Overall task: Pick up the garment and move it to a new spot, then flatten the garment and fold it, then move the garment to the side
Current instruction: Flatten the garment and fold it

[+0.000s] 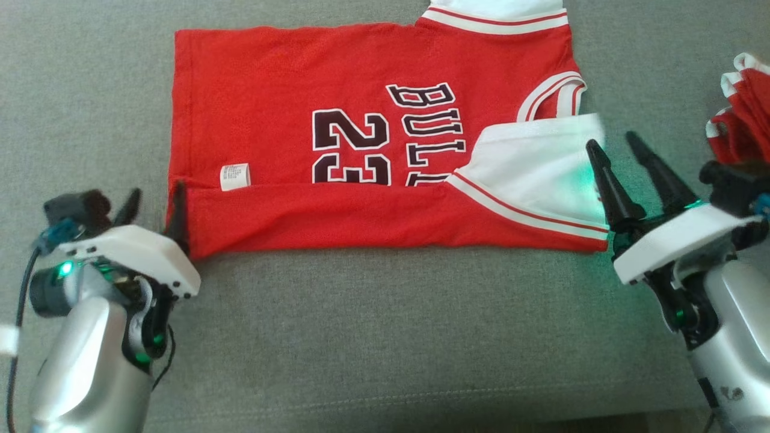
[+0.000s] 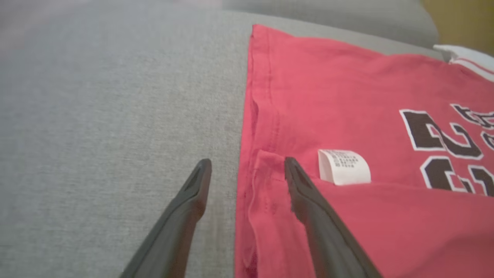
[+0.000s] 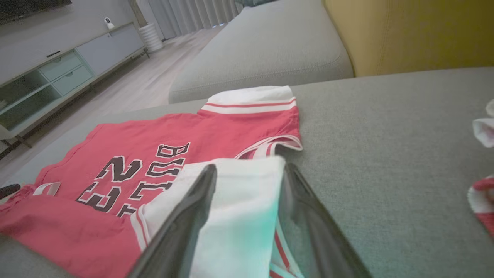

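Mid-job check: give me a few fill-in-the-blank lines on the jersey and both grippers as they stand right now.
1. The number printed on the red jersey is ____.
2. The left gripper, at the jersey's near left corner, has its jaws ____.
3. The sleeve next to the right gripper is coloured ____.
4. The jersey lies on a sofa whose fabric is ____.

Missing words: 23; open; white; grey.
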### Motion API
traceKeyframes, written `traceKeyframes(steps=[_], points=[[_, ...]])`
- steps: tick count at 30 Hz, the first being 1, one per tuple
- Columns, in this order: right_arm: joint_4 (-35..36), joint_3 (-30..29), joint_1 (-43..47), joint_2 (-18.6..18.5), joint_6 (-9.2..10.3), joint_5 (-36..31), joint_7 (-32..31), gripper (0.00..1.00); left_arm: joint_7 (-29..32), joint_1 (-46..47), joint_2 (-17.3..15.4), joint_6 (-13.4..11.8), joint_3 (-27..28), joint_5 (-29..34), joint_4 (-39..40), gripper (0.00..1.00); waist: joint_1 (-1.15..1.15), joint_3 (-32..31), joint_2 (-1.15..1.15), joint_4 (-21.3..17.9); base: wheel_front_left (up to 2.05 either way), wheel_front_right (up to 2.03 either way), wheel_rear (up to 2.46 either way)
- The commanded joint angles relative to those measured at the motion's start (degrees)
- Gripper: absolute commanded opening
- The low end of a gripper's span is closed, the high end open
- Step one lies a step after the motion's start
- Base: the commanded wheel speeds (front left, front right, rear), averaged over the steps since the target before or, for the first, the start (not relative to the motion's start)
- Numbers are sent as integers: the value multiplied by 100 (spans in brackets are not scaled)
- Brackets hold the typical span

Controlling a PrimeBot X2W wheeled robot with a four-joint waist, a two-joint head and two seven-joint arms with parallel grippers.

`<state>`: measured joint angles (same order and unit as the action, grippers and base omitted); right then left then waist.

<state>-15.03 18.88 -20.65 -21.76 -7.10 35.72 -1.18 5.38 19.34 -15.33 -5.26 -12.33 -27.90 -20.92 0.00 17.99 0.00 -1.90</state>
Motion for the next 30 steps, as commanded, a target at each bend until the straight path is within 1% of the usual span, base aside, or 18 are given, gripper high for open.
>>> traceKeyframes(steps=[1,4,7,10,15,19,20,25,30], points=[[129,71,-58,-122,-39,-83,222,100,-265,161,-134,-101,262,66,161,100,0,-15,0,1,0,0,0],[110,9,57,-93,-39,-427,751,100,-976,-4,-74,-376,297,346,244,100,0,-64,0,15,0,0,0],[177,-276,296,46,-39,-853,1128,100,-1603,-226,42,-603,258,594,473,100,0,-137,0,52,0,0,0],[418,-618,622,259,-39,-1255,1206,100,-1874,-474,99,-791,250,793,829,100,0,-231,0,70,0,0,0],[1136,-1032,1211,597,-39,-1696,956,100,-1989,-959,70,-1017,252,1072,1589,100,0,-368,0,49,0,0,0],[1697,-1268,1640,846,-39,-1903,710,100,-2000,-1348,48,-1133,198,1190,1974,100,0,-469,0,22,0,0,0],[1909,-1362,1838,955,-39,-1995,592,100,-1985,-1493,48,-1164,155,1216,2076,100,0,-519,0,19,0,0,0],[2282,-1514,2222,1165,-39,-2141,372,100,-1911,-1746,24,-1168,38,1246,2164,100,0,-641,0,-18,0,0,0],[2441,-1581,2413,1270,-39,-2194,236,100,-1903,-1844,18,-1163,-12,1230,2097,100,0,-714,0,-56,0,0,0]])
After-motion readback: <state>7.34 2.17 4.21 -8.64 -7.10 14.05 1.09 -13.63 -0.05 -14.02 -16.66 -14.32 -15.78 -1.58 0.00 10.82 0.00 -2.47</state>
